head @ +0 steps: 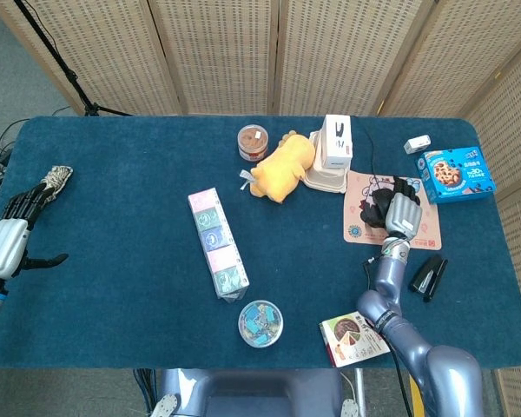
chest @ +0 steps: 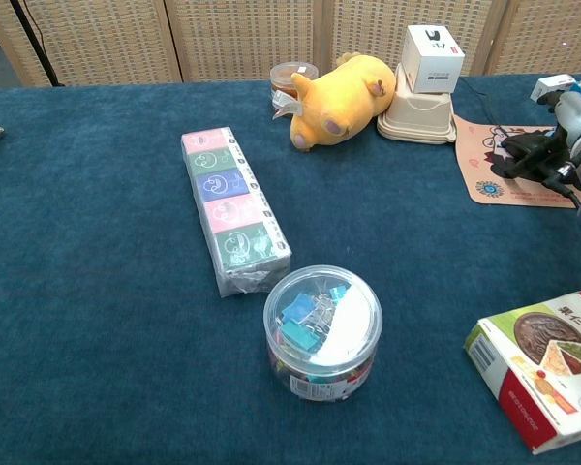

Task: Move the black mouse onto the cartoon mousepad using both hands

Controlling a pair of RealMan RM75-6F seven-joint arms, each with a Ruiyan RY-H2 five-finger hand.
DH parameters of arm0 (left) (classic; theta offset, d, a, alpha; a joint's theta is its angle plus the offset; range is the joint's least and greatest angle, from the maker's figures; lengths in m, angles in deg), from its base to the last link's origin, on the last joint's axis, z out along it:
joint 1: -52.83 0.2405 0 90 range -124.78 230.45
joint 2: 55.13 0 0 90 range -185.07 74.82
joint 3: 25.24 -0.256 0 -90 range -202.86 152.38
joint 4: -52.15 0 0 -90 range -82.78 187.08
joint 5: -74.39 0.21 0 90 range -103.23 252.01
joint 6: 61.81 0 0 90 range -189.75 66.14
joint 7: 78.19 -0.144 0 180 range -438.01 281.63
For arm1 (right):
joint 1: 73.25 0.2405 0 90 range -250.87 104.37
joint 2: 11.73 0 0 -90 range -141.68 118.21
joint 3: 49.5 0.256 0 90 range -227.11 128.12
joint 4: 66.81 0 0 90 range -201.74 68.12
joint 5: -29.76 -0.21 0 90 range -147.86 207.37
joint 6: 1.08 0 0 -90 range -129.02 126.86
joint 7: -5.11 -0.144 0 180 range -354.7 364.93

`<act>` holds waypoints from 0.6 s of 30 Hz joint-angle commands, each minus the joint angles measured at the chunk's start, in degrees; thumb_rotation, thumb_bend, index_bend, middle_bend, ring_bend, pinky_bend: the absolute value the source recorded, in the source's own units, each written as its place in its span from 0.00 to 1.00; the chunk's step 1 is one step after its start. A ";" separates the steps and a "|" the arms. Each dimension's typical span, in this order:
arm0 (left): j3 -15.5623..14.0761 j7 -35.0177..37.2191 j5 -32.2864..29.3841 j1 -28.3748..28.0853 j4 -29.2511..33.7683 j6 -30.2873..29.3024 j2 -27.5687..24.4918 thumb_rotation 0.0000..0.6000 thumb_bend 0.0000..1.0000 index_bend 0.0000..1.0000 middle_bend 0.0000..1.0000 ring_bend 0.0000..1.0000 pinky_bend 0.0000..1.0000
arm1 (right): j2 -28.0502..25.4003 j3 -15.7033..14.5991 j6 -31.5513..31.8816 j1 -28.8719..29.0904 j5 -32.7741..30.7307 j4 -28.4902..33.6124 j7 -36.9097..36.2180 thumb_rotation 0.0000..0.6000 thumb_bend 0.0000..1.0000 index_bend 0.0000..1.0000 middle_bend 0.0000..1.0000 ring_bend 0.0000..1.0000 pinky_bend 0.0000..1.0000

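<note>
Black mouse (head: 384, 205) sits over the cartoon mousepad (head: 361, 222), gripped in the right hand (head: 401, 211); lower it flat before letting go (clear of the pad's edge); left hand (head: 9, 236) hangs open and empty, well apart over the surface (head: 130, 287).

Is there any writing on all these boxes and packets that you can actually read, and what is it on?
Only the food box reads clearly.
Blue cookie box: printed words, too small to read.
White box: a black mark, no legible text.
Cartoon mousepad: a round emblem and a line of print, blurred.
Food box: pictures, and large Chinese print reading 果仁饼 (nut biscuit).
Row of coloured packets: face symbols, no legible words.
</note>
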 commanded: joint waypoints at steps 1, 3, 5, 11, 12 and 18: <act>-0.01 0.03 0.04 -0.01 0.01 0.00 -0.01 1.00 0.08 0.00 0.00 0.00 0.00 | -0.55 -0.04 3.36 -0.72 0.48 2.32 0.89 1.00 0.15 0.04 0.06 0.04 0.11; -0.05 0.07 0.14 -0.02 0.03 0.02 -0.04 1.00 0.08 0.00 0.00 0.00 0.00 | -1.25 -0.22 4.18 -1.37 0.79 4.91 0.95 1.00 0.15 0.04 0.06 0.04 0.11; -0.08 0.09 0.20 0.01 0.06 -0.04 -0.05 1.00 0.08 0.00 0.00 0.00 0.00 | -2.45 -0.46 5.89 -2.26 1.44 8.63 0.91 1.00 0.15 0.03 0.06 0.04 0.10; -0.17 0.12 0.48 0.12 0.39 -0.30 -0.17 1.00 0.08 0.00 0.00 0.00 0.00 | -8.98 -1.62 13.33 -6.66 3.67 27.66 3.61 1.00 0.15 0.03 0.06 0.04 0.09; -0.22 0.14 0.58 0.18 0.47 -0.42 -0.22 1.00 0.08 0.00 0.00 0.00 0.00 | -10.51 -1.95 14.61 -7.65 4.10 31.69 4.38 1.00 0.15 0.03 0.06 0.04 0.09; -0.56 -0.04 1.55 0.98 1.25 -2.01 -0.56 1.00 0.08 0.00 0.00 0.00 0.00 | -22.59 -6.46 18.06 -14.99 7.94 54.88 6.94 1.00 0.00 0.02 0.02 0.00 0.00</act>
